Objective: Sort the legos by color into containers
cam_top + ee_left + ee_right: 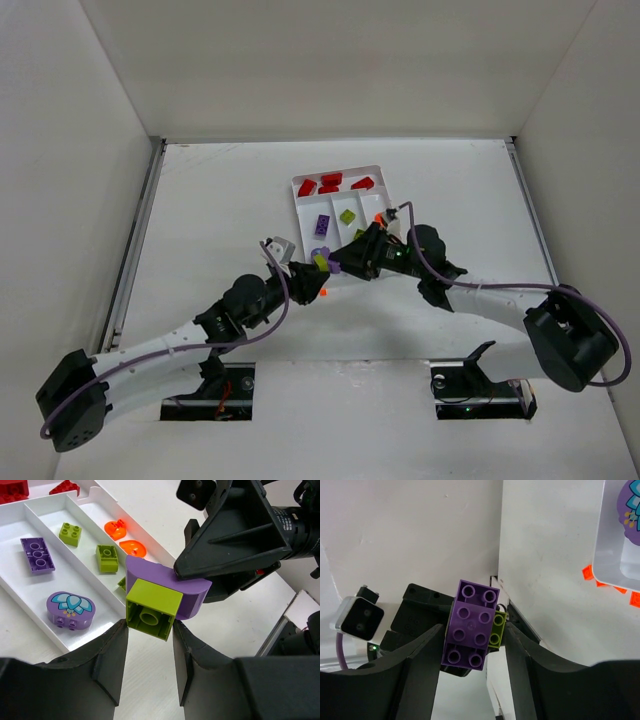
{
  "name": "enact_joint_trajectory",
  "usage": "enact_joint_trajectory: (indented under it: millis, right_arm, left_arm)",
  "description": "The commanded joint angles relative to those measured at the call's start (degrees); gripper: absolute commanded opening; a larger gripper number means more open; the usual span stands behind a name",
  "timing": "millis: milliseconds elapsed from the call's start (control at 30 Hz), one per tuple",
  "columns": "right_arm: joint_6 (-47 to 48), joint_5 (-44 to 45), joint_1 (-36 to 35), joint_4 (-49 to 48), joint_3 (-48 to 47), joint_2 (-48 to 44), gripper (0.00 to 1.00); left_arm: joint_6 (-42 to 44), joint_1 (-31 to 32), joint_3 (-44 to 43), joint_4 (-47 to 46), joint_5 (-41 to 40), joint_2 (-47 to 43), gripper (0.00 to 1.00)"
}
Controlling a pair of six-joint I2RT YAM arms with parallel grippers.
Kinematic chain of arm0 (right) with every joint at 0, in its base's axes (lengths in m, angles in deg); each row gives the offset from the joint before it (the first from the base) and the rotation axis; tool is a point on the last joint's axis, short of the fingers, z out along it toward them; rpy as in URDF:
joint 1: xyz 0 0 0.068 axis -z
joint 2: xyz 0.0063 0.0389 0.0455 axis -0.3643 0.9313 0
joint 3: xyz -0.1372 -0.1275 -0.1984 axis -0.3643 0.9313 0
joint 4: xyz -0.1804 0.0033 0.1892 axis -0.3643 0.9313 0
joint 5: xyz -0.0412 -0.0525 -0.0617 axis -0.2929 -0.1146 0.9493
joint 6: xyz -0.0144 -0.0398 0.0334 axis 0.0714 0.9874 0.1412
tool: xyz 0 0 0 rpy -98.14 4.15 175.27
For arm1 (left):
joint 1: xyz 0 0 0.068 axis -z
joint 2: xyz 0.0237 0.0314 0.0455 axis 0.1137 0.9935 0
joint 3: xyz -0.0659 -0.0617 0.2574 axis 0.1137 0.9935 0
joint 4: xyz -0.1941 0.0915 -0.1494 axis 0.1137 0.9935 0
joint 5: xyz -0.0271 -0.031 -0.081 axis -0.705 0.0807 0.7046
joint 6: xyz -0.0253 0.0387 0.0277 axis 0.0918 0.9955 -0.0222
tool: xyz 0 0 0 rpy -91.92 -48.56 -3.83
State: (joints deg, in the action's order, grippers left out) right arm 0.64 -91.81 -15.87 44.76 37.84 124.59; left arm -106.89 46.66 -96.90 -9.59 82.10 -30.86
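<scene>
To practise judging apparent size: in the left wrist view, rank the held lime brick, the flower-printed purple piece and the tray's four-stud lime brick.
1. held lime brick, though it is nearest the camera, so its true size is unsure.
2. flower-printed purple piece.
3. four-stud lime brick.

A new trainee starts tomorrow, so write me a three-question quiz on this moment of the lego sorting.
1. True or false: the left hand grips the purple brick.
2. Which colour lies in the crosswise section of the tray? A orange, B red, C purple.
3. Complete: inside the tray lie ___ purple pieces.

Key
1. False: it grips the lime green brick; the right hand grips the purple one.
2. B, the red legos.
3. Two: a studded brick and a flower-printed oval.
</scene>
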Motion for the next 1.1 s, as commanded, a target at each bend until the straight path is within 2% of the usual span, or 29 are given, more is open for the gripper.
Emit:
enact_joint_trajectory:
  millis: [0, 467, 800, 1067]
  right_arm:
    - [2.35, 0.63, -0.95, -0.03, -2.48, -0.73, 0.56]
    - [1.56, -0.51, -1.48, -0.11, -3.19, -1.43, 0.22]
    - [3.23, -2.62, 5.37, 2.34, -2.57, -5.47, 0.21]
    - [5.69, -3.15, 8.18, 3.58, -2.39, -4.25, 0.22]
  left_arm:
    - [-0.21, 0.29, -2.58, -2.58, 0.22, 0.23, 0.12]
    - [-0.38, -0.50, -1.44, -2.93, 0.04, -0.03, 0.12]
    - [-1.26, -1.64, 0.41, -2.23, -1.01, -2.75, 0.11]
    - [-1.52, -2.26, 0.67, -1.87, -1.01, -3.28, 0.11]
